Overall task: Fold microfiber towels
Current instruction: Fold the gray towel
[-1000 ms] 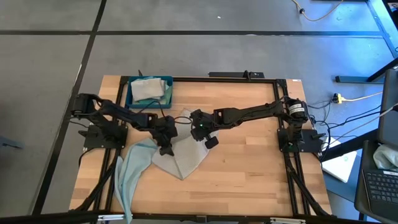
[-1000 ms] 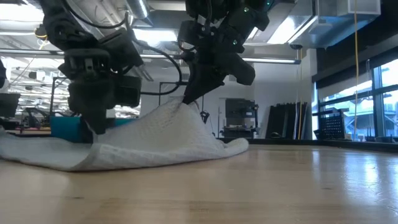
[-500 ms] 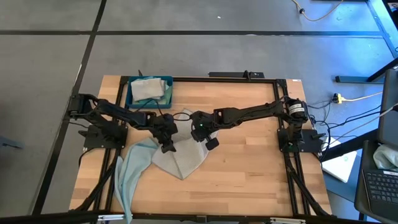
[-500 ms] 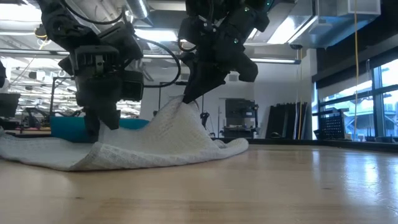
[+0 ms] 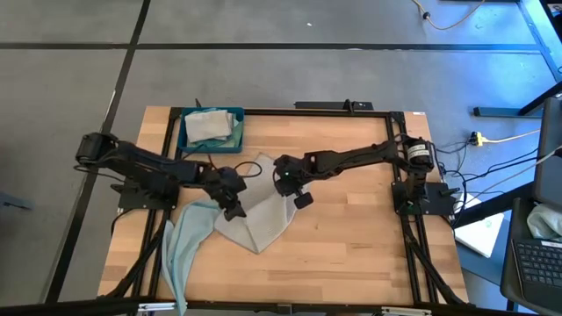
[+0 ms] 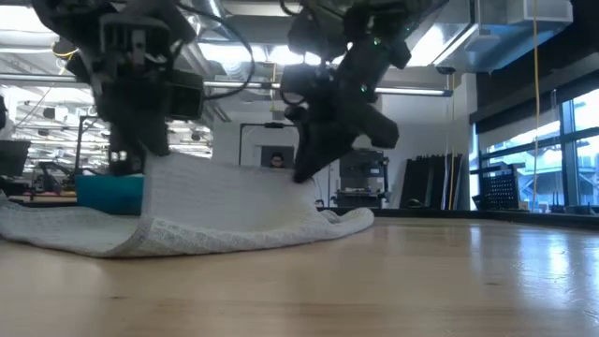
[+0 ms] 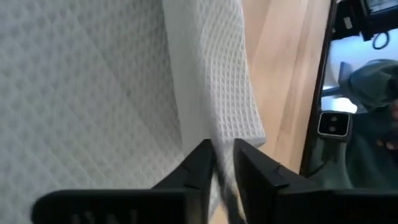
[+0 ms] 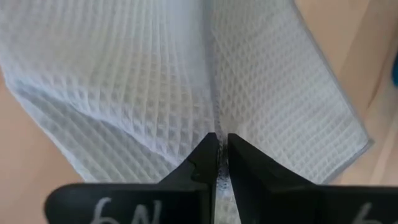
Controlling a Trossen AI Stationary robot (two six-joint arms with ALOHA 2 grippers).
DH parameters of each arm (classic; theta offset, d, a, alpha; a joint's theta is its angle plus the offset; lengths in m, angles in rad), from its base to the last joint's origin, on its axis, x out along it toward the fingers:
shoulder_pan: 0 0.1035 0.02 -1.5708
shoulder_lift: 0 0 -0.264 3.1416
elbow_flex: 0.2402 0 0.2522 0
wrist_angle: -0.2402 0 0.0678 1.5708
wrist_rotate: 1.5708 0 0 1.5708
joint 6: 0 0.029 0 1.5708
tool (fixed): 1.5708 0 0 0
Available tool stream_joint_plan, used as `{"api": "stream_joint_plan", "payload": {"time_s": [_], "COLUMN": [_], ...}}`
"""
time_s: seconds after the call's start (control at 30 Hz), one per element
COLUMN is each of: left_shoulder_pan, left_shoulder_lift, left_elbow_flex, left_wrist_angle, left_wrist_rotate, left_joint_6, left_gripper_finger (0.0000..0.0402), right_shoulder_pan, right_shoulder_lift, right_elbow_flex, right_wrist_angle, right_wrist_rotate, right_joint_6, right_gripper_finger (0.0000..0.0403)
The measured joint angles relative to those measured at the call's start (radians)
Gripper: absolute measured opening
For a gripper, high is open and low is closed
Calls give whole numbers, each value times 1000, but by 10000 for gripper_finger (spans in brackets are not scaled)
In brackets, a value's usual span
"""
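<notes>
light grey towel: light grey waffle-weave microfiber towel (image 5: 255,215) is lying crumpled on the wooden table (image 5: 351,254), in front of the dark blue rectangular tray (image 5: 211,128); two parts of it are being held off the wood, with the cloth sagging between them (image 6: 229,201).
left gripper: left gripper (image 5: 230,200) is sitting at the tray-side, left part of the light grey towel; fingers (image 7: 198,167) are pinching a fold of the weave between them, jaws nearly together on the cloth.
right gripper: right gripper (image 5: 283,183) is sitting at the tray-side, right part of the same towel; fingers (image 8: 204,155) are clamping a raised ridge of it (image 8: 214,93), only a thin gap between the jaws.
pale blue towel: pale blue soft towel (image 5: 186,241) is lying just beside the light grey towel on its left, touching it, trailing toward the table's front edge, away from the tray.
tray: it is sitting at the table's back left corner, behind both grippers; folded pale cloths (image 5: 209,125) are lying in it.
room: the low view is looking past the towel into a workshop; the tray is showing as a teal-blue strip (image 6: 108,192) behind the cloth.
</notes>
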Motion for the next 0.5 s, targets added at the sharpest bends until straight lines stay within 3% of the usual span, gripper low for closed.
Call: {"api": "stream_joint_plan", "payload": {"time_s": [0.17,0.5], "left_shoulder_pan": [-90,-237], "left_shoulder_lift": [-32,-32], "left_elbow_flex": [0,0], "left_wrist_angle": [-27,-30], "left_wrist_rotate": [-99,-265], "left_joint_6": [-79,-189], "left_gripper_finger": [6,1], "right_shoulder_pan": [-22,-21], "right_shoulder_lift": [0,0], "right_elbow_flex": [-8,-8], "right_wrist_angle": [19,83], "right_wrist_rotate": [1,-2], "right_joint_6": [-13,-42], "right_gripper_finger": [42,42]}}
